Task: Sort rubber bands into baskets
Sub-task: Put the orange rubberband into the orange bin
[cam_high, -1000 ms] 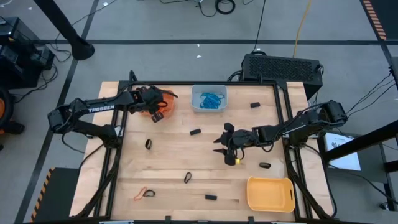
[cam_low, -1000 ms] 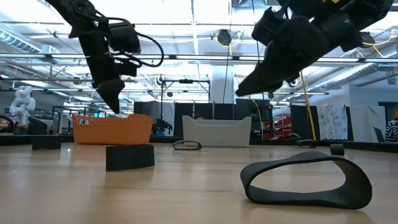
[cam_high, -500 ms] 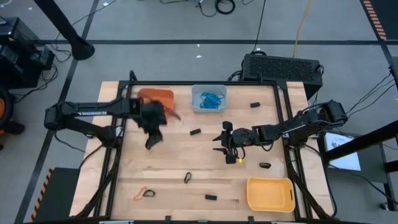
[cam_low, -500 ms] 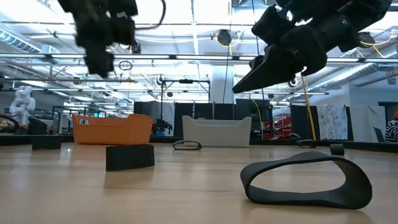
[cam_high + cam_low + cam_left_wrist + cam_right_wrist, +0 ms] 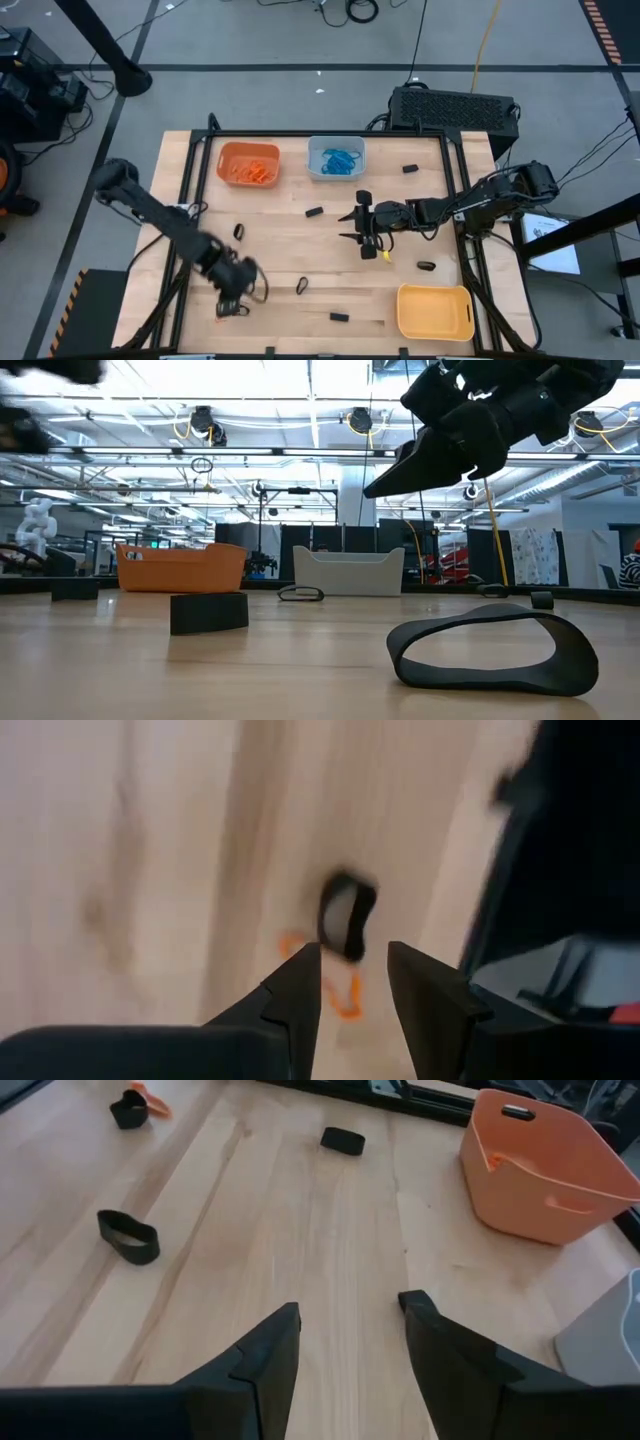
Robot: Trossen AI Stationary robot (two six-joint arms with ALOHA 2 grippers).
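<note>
My left gripper (image 5: 236,296) hovers open at the table's near left, pointing down. Just beyond its fingertips (image 5: 350,970) lie an orange rubber band (image 5: 345,1000) and a black one (image 5: 347,915), side by side on the wood (image 5: 232,311). My right gripper (image 5: 350,228) hangs open above the middle of the table, empty (image 5: 345,1315). The orange basket (image 5: 248,163) holds orange bands. The blue-grey basket (image 5: 336,158) holds blue ones. The yellow basket (image 5: 435,310) stands at the near right.
Black bands lie scattered on the wood (image 5: 238,231) (image 5: 314,212) (image 5: 302,285) (image 5: 338,317) (image 5: 425,266) (image 5: 409,168). One black band (image 5: 490,650) lies close in front of the low camera. A black frame (image 5: 190,250) borders the table.
My left gripper has swung fast from above the orange basket at the far left to the near left of the table, turning as it went. It now points down over the orange and black bands. My right gripper has rolled a little in place.
</note>
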